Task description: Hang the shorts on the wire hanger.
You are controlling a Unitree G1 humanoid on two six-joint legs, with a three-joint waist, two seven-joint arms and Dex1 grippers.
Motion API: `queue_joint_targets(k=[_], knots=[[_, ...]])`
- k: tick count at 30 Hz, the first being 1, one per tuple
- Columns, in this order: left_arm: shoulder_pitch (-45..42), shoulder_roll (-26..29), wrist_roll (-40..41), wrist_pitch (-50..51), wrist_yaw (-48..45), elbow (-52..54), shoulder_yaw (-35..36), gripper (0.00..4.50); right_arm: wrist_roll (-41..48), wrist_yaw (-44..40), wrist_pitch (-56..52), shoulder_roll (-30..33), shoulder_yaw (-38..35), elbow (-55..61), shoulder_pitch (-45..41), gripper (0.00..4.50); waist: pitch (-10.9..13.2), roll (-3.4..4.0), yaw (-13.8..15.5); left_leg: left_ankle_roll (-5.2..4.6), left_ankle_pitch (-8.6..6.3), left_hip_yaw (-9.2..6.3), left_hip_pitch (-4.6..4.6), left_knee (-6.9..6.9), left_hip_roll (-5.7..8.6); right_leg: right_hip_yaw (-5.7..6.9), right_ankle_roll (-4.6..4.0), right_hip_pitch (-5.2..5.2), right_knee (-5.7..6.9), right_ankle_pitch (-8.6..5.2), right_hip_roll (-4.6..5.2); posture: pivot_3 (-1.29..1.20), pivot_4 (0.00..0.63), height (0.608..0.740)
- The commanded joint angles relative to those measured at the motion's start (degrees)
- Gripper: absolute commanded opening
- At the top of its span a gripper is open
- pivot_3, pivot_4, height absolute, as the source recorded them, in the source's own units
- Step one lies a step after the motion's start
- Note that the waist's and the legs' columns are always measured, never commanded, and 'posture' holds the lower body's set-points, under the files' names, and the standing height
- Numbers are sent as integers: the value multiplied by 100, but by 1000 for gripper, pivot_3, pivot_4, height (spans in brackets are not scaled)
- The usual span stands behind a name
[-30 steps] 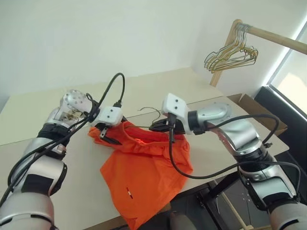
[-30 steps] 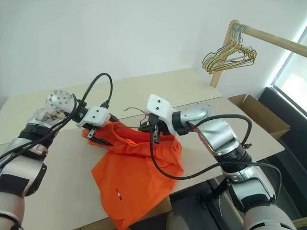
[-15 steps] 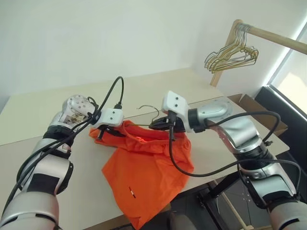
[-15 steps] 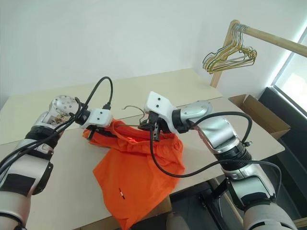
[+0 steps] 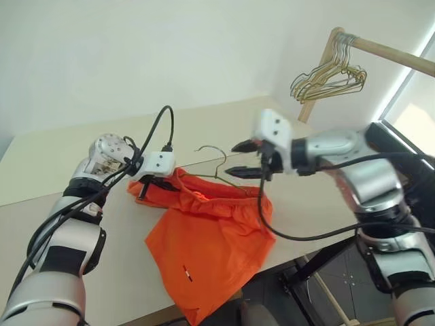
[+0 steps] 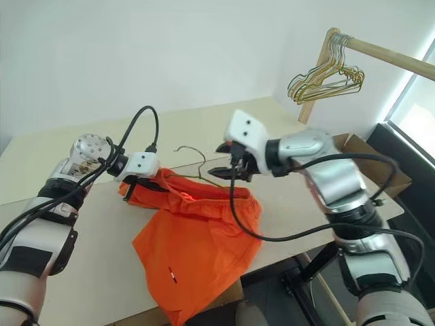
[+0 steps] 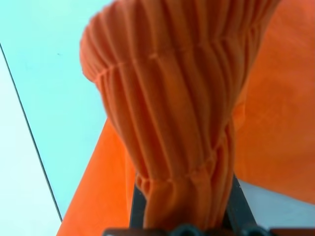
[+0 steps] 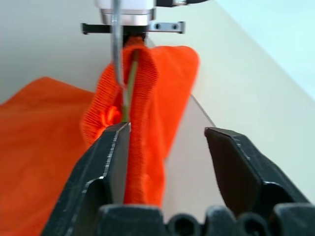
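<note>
1. Right gripper [image 5: 239,158]: released. A second ago it was clenched on the wire hanger; now the jaws stand wide apart with nothing between them, and it has lifted up and to the right, clear of the fabric.
2. Left gripper [image 5: 148,187]: clenched on the gathered waistband of the shorts [image 5: 204,251] at their left end (the left wrist view shows the elastic bunched between the fingers [image 7: 237,202]). A second ago its jaws stood open.
3. Shorts: on the beige table [image 5: 61,224], waistband on the far side and raised at the left grip, legs hanging over the near table edge. The right side of the waistband has hardly moved since the release.
4. Wire hanger [image 5: 216,166]: hook sticks up just behind the waistband, between the two grippers; its lower part runs into the fabric.
5. Gold hangers [image 5: 329,78] on the wooden rail [image 5: 387,53], far right, unchanged.
</note>
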State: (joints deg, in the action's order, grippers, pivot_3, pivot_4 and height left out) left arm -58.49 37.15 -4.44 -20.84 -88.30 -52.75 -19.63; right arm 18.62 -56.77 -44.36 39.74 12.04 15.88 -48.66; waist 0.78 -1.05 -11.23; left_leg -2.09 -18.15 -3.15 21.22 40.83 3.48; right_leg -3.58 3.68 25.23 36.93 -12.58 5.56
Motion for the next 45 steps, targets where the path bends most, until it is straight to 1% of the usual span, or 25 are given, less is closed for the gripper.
queue_joint_targets(k=[1, 2, 5, 7, 11, 18, 25, 31, 34, 35, 39, 40, 42, 43, 45], knots=[[-142, 38, 64, 57, -12, -26, 214, 0, 433, -127, -332, 540, -764, 768, 269, 4221, 0, 0, 19, -1, -1, -1, 2, -1, -1, 3, 0, 0, -4, 0, 0, -177, 0, 740], [-161, 23, 54, 73, 22, -54, 234, 0, 528, -133, -440, 705, -881, 958, 430, 4481, 0, 0, 20, -4, -2, -3, 2, -1, -4, 4, 0, -2, -6, 0, -2, -177, 0, 740], [-182, 1, 76, 128, 40, -75, 294, 0, 705, -77, -850, 1284, -1112, 1649, 1145, 4481, 0, 0, 40, -6, -4, -2, 0, -1, -5, 4, 0, -10, -15, 0, -1, -180, 0, 740], [-165, 6, 88, 144, 35, -48, 315, 0, 590, 102, -982, 1498, -955, 1955, 1498, 4481, 0, 0, 47, -8, -4, -1, 0, -1, -7, 2, 0, -9, -16, 0, -1, -182, 0, 740], [-123, -1, 97, 175, 34, 3, 357, 0, 260, 521, -1065, 1432, -446, 1811, 1698, 4481, 0, 1, 29, -7, -4, 6, -7, 0, -8, -7, 0, -9, -18, 0, 0, -178, 0, 740], [-128, 51, 121, 244, -24, 111, 450, 0, -75, 796, -889, 1021, 136, 979, 1515, 4481, 0, 1, 88, -7, -4, 6, -4, -1, -7, -6, 0, -8, -15, 0, -1, -153, 0, 740], [-46, 134, 166, 295, -107, 316, 525, 0, -167, 493, -595, 552, 520, 246, 1061, 4481, 0, 1, 114, -6, -3, 6, -3, 0, -6, -4, 0, -8, -17, 0, -1, -137, 0, 740], [8, 139, 191, 350, -104, 463, 589, 0, -394, -18, -350, 415, 1059, -278, 608, 4481, 0, 1, 112, -5, -3, 5, -4, 0, -5, -2, 0, -8, -13, 0, -4, -117, 0, 740], [49, 146, 199, 378, -90, 534, 618, 0, -521, -206, -267, 376, 1249, -521, 474, 3961, 0, 1, 119, -3, -2, 5, -3, 0, -2, -2, 0, -8, -12, 0, -1, -117, 0, 740], [60, 148, 199, 389, -90, 556, 628, 0, -546, -251, -236, 357, 1269, -588, 444, 3663, 0, 1, 122, -3, -2, 5, -3, 0, -1, -2, 0, -8, -13, 0, -1, -112, 0, 740], [103, 153, 196, 405, -85, 622, 662, 0, -626, -429, -142, 290, 1294, -780, 301, 2297, 0, 1, 136, 1, 0, 5, -3, 0, -2, -2, 0, -6, -12, 0, -2, -112, 0, 740], [107, 150, 193, 408, -77, 633, 666, 0, -642, -476, -120, 287, 1295, -803, 270, 1855, 0, 1, 138, 1, 1, 5, -3, 0, -3, -2, 0, -6, -12, 0, -3, -113, 0, 740], [110, 144, 187, 406, -73, 642, 669, 0, -678, -541, -101, 279, 1288, -835, 233, 1306, 0, 1, 138, 1, 1, 5, -4, 0, -4, -2, 0, -6, -10, 0, -3, -114, 0, 740], [110, 141, 182, 399, -73, 642, 668, 0, -694, -591, -73, 293, 1294, -835, 219, 808, 0, 1, 138, 1, 1, 5, -3, 0, -3, -2, 0, -6, -10, 0, -3, -116, 0, 740], [106, 132, 173, 381, -76, 632, 659, 0, -696, -673, -56, 315, 1286, -805, 198, 294, 0, 1, 138, 1, 1, 4, -3, 1, -3, -1, 0, -6, -10, 0, -2, -123, 0, 740]])
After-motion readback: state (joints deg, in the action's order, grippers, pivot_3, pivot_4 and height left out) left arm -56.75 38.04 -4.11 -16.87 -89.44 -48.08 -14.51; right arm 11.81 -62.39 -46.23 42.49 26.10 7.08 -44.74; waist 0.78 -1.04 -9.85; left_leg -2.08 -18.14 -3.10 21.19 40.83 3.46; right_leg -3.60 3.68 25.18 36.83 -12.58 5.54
